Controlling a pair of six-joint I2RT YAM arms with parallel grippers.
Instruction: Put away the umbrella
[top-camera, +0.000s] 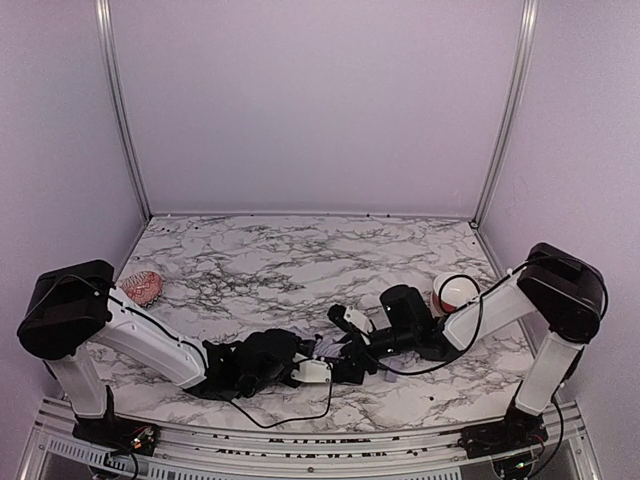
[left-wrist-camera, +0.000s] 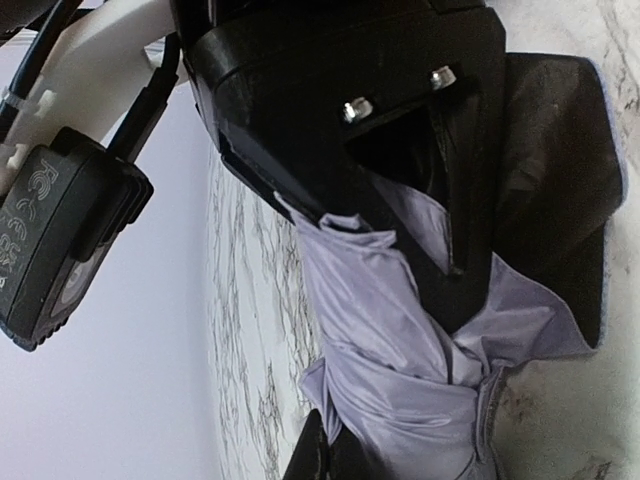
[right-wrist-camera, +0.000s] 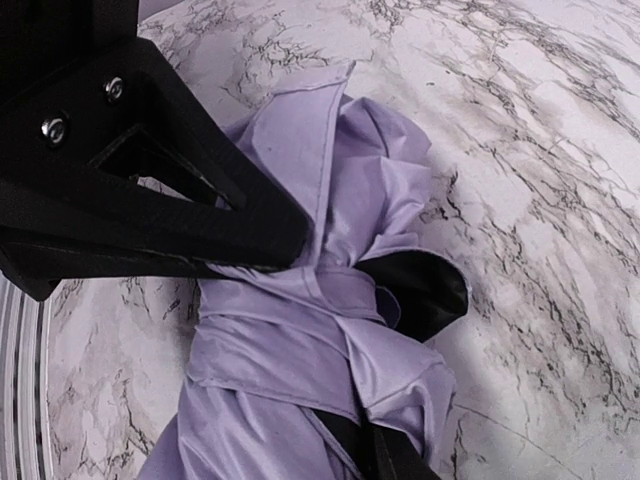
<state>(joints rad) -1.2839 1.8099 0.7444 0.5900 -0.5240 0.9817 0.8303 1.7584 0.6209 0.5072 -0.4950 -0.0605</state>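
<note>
umbrella (right-wrist-camera: 320, 330) lies bundled on counter (top-camera: 300, 260). left gripper (left-wrist-camera: 450, 290) jaws pressed together on its fabric. right gripper (right-wrist-camera: 295, 245) against the fabric; cannot tell how its jaws stand.

Closed but loosely bundled, the umbrella (top-camera: 328, 349) lies on its side at the middle of the marble-patterned surface (top-camera: 300, 250), close to the near edge. Its pale lavender cloth is gathered into crumpled, uneven folds rather than a tidy roll. A strap (right-wrist-camera: 300, 288) of the same cloth crosses the bundle around its middle, cinching it; whether it is fastened cannot be told. The black inner side (right-wrist-camera: 425, 295) spills out in a flap beside the strap, and one stitched hem stands up at the far end of the bundle.
</note>
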